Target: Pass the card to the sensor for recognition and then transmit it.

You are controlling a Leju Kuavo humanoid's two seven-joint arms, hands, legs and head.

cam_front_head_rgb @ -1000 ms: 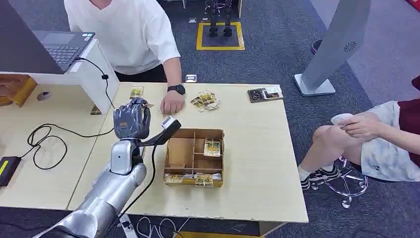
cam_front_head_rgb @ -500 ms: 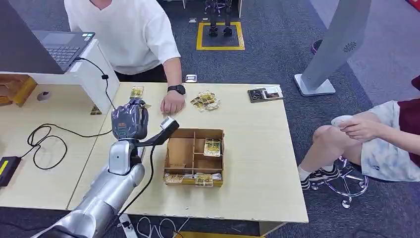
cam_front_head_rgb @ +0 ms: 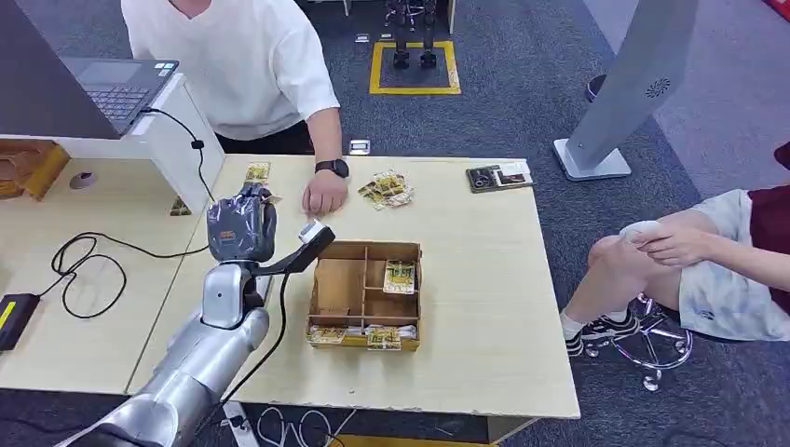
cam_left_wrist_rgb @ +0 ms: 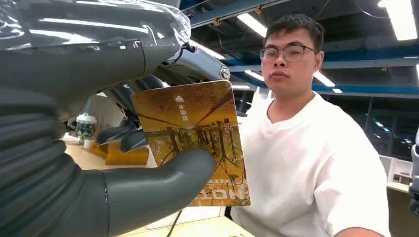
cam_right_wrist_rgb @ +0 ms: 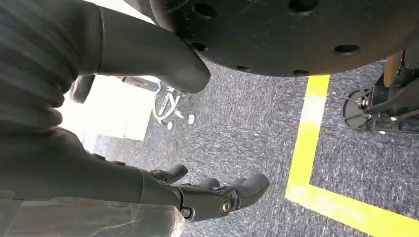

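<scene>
Change since a second ago: left hand (cam_front_head_rgb: 243,223) sits slightly further left and higher on the table view; left wrist camera likewise shifted a little; all else unmoved.

Item, far left: cable (cam_front_head_rgb: 88,270) looped on the desk, laptop (cam_front_head_rgb: 116,88) on a white stand.

Item: left hand, raised over the table's left part, thumb and fingers clamped on the card (cam_left_wrist_rgb: 195,138); the wrist view shows the card upright, golden printed face toward the camera, thumb pressed across its lower half.

Item: left wrist camera, on a dark bracket fixed to the arm, just beside the held card.

Item: person's hand (cam_front_head_rgb: 324,194) resting on the table (cam_front_head_rgb: 484,307) beyond the wrist camera.

Item: cardboard box (cam_front_head_rgb: 365,293), compartmented, with one card in a rear cell and more along the front edge.

Item: loose cards (cam_front_head_rgb: 387,189) heaped further back.

Item: right hand (cam_right_wrist_rgb: 217,195), hanging over the carpet, fingers apart, holding nothing.

Status, as judged: card picked up and near the wrist camera; recognition apparently in hand; handing over not yet done.
</scene>
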